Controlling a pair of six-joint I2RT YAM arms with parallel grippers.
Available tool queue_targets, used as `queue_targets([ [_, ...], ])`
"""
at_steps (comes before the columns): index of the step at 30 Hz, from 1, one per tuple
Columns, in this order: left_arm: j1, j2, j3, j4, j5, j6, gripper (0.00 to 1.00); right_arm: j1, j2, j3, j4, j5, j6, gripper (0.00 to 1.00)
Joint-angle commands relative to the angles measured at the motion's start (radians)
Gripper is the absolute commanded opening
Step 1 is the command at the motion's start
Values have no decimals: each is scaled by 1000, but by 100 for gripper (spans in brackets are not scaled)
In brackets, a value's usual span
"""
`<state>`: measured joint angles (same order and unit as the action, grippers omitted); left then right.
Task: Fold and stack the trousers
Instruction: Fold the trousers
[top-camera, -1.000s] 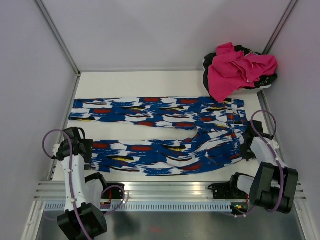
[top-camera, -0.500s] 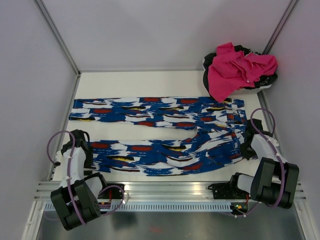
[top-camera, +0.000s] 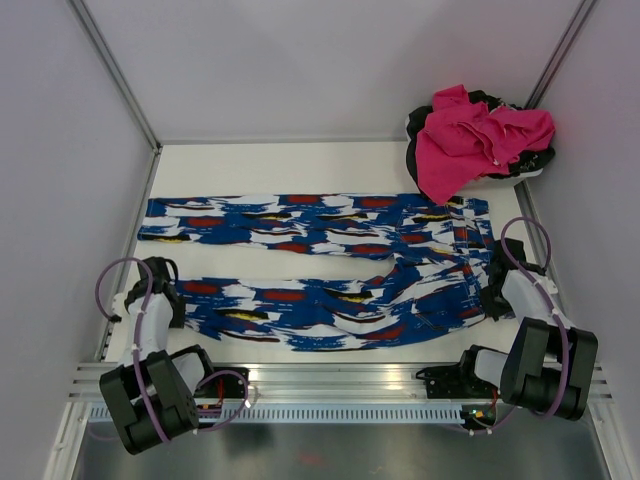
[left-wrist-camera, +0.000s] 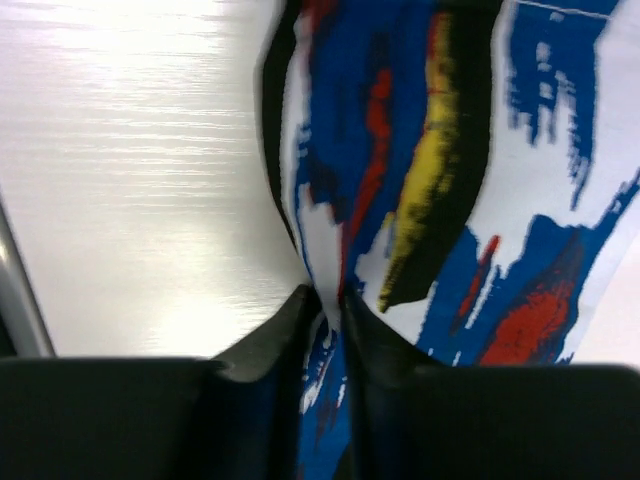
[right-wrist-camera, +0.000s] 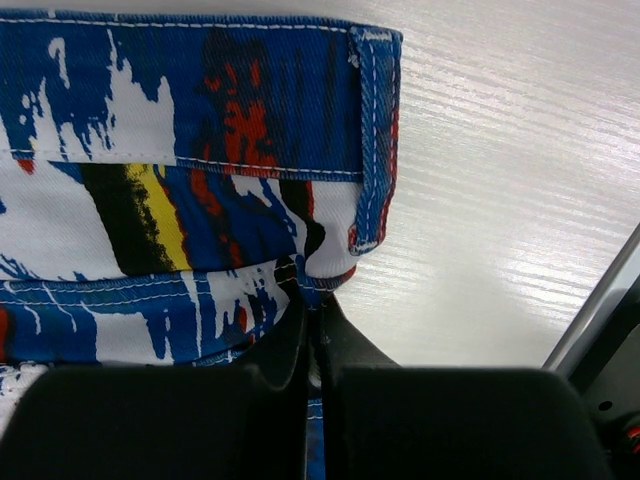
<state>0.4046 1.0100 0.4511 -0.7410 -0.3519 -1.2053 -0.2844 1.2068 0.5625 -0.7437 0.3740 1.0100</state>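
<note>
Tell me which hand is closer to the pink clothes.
Right. The right hand pinches the trousers at the waist, on the same side as the pink clothes; the left hand pinches the near leg's cuff, far across.

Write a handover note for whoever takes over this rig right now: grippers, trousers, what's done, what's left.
Left gripper: shut on the near leg's hem of the trousers.
Right gripper: shut on the waistband's near corner.
The trousers lie flat on the table, legs apart, waist to the right.
Done: both ends gripped. Left: every fold, then stacking.
</note>
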Motion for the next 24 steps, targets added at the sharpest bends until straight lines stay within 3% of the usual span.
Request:
queue_targets([
  [1, 5, 47, -39, 106, 90, 9, 20, -2, 2, -32, 95, 9, 39, 0],
  [3, 3, 36, -17, 65, 73, 9, 2, -4, -16, -23, 83, 9, 35, 0],
  [7, 3, -48, 61, -33, 10, 38, 2, -2, -47, 25, 40, 13, 33, 0],
  [15, 3, -94, 429, -231, -194, 113, 2, 11, -125, 129, -121, 0, 136, 0],
  [24, 3, -10, 567, -156, -222, 223, 2, 27, -231, 341, -111, 89, 46, 0],
])
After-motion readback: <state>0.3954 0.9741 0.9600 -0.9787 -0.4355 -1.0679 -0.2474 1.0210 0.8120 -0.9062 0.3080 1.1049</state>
